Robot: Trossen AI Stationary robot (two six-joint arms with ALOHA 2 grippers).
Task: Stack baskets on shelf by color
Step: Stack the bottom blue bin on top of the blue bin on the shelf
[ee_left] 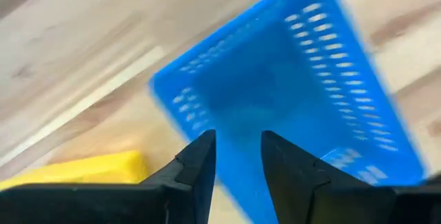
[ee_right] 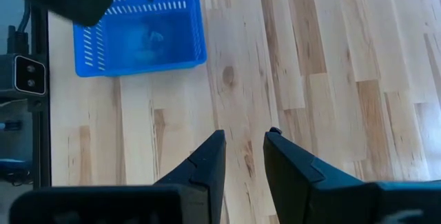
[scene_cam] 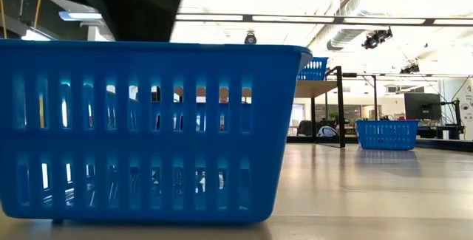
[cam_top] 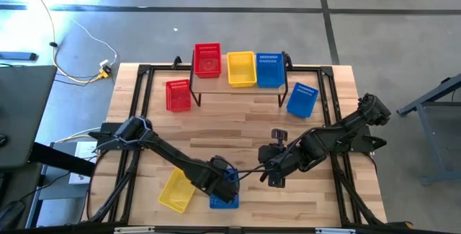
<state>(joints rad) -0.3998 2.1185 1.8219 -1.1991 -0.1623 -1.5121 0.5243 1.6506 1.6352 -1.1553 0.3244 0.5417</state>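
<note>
- High view: the shelf [cam_top: 241, 90] is seen at upper centre of the wooden table [cam_top: 230, 126], with a red basket [cam_top: 207, 60], a yellow basket [cam_top: 242, 69] and a blue basket [cam_top: 270, 69] set side by side along its top. A second red basket [cam_top: 178, 95] is seen on the table to the shelf's left, and a tilted blue basket [cam_top: 302, 99] to its right. At lower centre, the left gripper [cam_top: 225, 183] is placed over a third blue basket [cam_top: 225, 193], with a second yellow basket [cam_top: 176, 189] just beside it on the left. The right gripper [cam_top: 276, 178] is held over bare table, right of centre.
- Low view: the near blue basket [scene_cam: 148, 129] fills the left of the frame, with a dark arm part above it at upper left. The shelf [scene_cam: 318, 88] and another blue basket [scene_cam: 387, 134] are seen farther off at right.
- Left wrist view: the left gripper [ee_left: 238, 156] is shown with its fingers slightly parted, a narrow gap between them, holding nothing, directly above the blue basket [ee_left: 289, 100]. A yellow basket [ee_left: 76, 167] shows at lower left.
- Right wrist view: the right gripper [ee_right: 244, 151] is shown with fingers slightly parted and empty over bare wood; the blue basket [ee_right: 141, 34] lies at upper left, partly covered by the other arm.
</note>
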